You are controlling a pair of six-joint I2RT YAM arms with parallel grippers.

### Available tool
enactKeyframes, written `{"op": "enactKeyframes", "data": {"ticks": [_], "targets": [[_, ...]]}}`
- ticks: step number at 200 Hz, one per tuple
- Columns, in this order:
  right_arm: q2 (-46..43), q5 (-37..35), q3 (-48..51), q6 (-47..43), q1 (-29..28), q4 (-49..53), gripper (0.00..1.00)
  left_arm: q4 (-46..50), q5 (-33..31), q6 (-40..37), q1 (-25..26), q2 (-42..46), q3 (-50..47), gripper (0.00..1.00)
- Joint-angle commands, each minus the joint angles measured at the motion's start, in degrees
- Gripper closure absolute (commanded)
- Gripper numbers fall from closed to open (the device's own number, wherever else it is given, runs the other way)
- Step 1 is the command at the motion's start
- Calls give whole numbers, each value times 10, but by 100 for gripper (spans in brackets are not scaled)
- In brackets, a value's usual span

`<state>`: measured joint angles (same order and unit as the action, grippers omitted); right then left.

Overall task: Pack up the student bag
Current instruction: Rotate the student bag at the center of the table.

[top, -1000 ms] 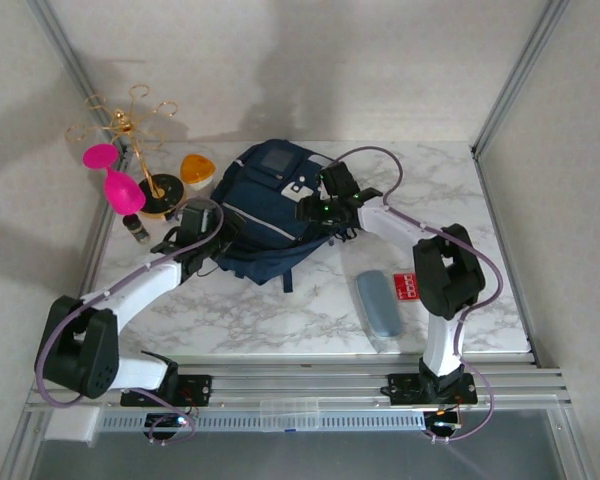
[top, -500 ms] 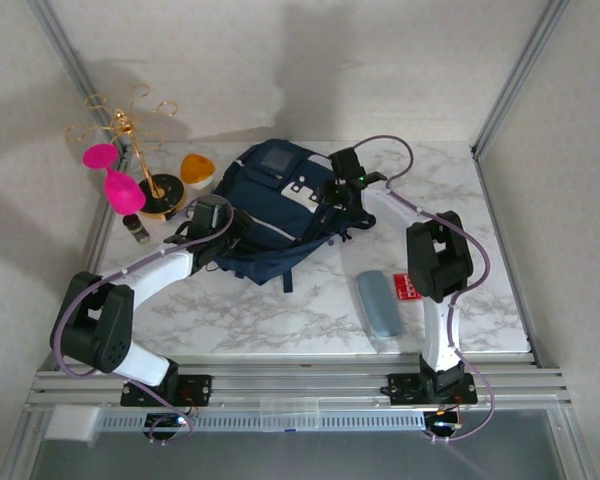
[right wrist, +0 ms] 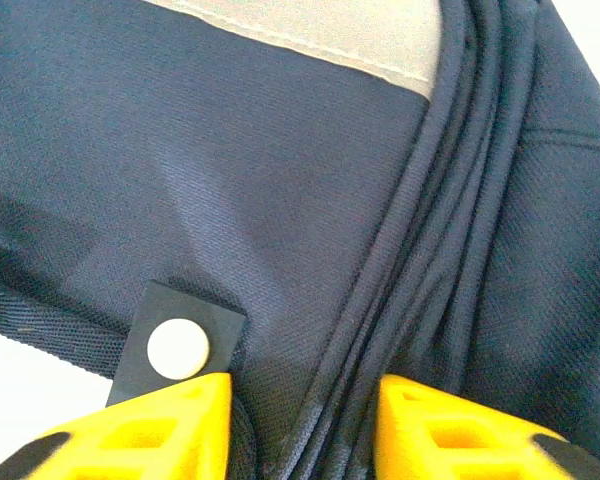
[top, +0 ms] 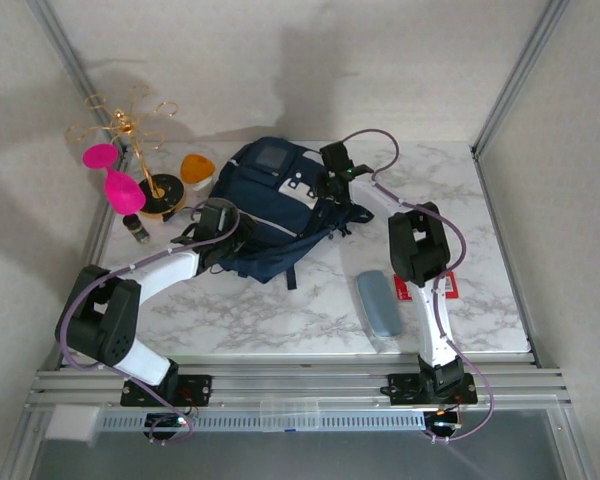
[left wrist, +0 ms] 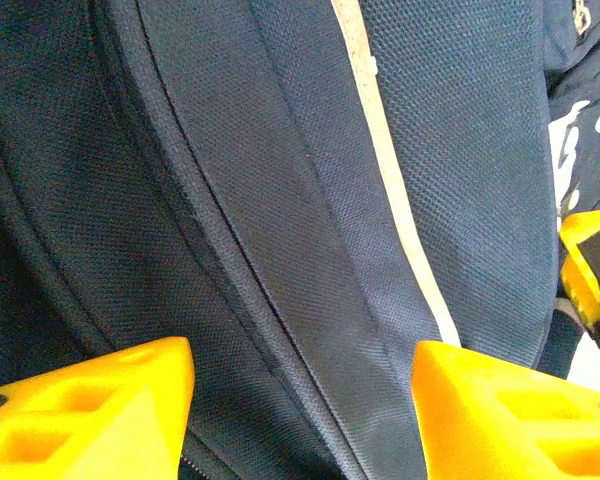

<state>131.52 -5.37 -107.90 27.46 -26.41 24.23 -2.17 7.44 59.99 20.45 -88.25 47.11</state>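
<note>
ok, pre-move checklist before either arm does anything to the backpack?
1. left gripper open, over student bag fabric: ok.
2. right gripper actually pinching the bag's folds: not yet.
3. bag opening unzipped: cannot tell.
4. grey-blue case lying free on table: ok.
5. gold stand upright, apart from both grippers: ok.

Before me, the white marbled table (top: 280, 310) bears a navy striped fabric backpack (top: 270, 195), a grey-blue oblong case (top: 379, 303), a flat red packet (top: 445, 287) and a gold wire stand (top: 161, 196).
</note>
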Motion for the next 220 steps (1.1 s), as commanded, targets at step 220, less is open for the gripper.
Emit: {"op": "enactKeyframes", "data": {"ticks": [220], "targets": [[-385,214,517,235,12,-402,100,160,-3,-153,-15,-107,257,27]]}}
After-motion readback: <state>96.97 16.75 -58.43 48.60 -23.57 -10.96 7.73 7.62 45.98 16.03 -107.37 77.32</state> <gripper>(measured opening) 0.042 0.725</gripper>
